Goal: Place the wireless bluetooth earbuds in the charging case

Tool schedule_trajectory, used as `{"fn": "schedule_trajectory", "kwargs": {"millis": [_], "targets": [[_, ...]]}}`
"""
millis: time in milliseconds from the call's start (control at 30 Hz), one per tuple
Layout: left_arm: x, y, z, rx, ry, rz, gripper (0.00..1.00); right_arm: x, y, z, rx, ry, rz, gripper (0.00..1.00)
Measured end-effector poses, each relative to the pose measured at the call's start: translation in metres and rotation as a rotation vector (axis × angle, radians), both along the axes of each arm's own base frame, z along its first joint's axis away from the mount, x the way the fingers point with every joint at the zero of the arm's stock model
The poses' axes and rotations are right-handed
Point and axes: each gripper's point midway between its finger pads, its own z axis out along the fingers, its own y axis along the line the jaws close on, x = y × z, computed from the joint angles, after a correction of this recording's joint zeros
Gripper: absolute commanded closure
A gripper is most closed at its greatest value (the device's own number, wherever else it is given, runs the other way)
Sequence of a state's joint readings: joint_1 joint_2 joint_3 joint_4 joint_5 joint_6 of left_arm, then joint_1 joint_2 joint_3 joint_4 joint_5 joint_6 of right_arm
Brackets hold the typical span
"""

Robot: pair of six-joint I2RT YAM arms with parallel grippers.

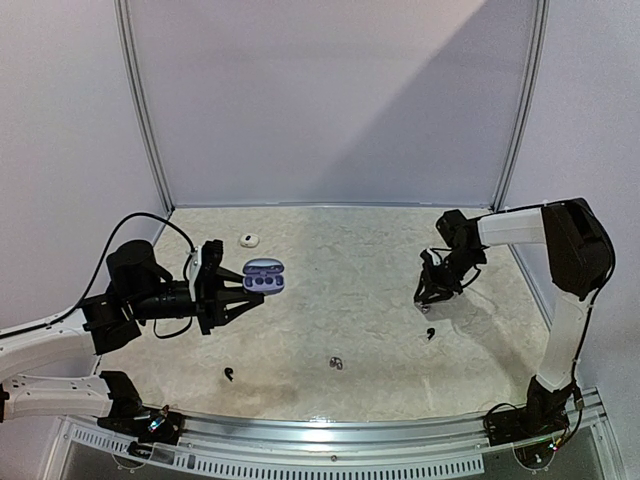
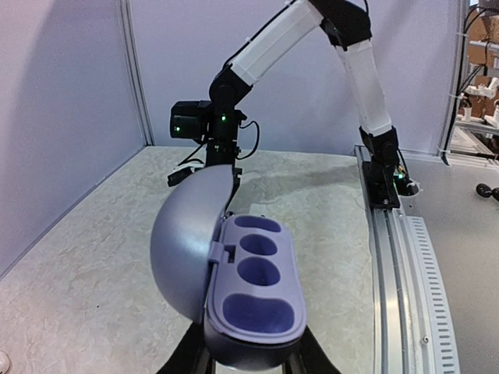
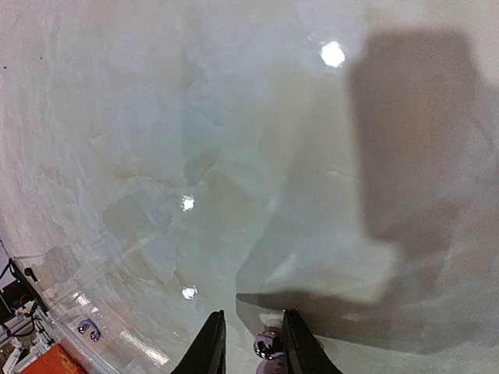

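The charging case (image 1: 263, 277) is lilac, with its lid swung open and held above the table at the left. My left gripper (image 1: 250, 291) is shut on its base. In the left wrist view the case (image 2: 253, 288) shows two round wells and two longer ones, all bare, with the left gripper (image 2: 249, 357) clamped beneath. My right gripper (image 1: 437, 291) hangs over the table's right side. Between its fingers sits a glossy silvery earbud (image 3: 267, 344), against the right finger (image 3: 300, 349). Loose earbuds lie on the table: white (image 1: 248, 239), black (image 1: 230, 374), silvery (image 1: 337, 362), black (image 1: 431, 332).
A metal rail (image 1: 330, 425) runs along the near edge, also seen in the left wrist view as the rail (image 2: 398, 257). Pale walls with metal corner posts (image 1: 145, 110) close the table at the back and sides.
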State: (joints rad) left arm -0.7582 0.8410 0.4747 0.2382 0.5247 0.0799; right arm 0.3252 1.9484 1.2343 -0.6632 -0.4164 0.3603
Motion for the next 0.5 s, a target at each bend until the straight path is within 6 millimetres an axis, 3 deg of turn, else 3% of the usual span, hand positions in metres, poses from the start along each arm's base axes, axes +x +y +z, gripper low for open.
{"fn": "schedule_trajectory", "kwargs": {"millis": [300,500], "targets": [[-0.001,0.002,-0.002,0.01,0.002,0.002,1.0,-0.005,0.003,0.002,-0.054,-0.001,0.062,0.75],[-0.001,0.002,-0.002,0.012,0.004,0.003,1.0,0.01,-0.008,0.018,-0.124,-0.053,0.094,0.74]]}}
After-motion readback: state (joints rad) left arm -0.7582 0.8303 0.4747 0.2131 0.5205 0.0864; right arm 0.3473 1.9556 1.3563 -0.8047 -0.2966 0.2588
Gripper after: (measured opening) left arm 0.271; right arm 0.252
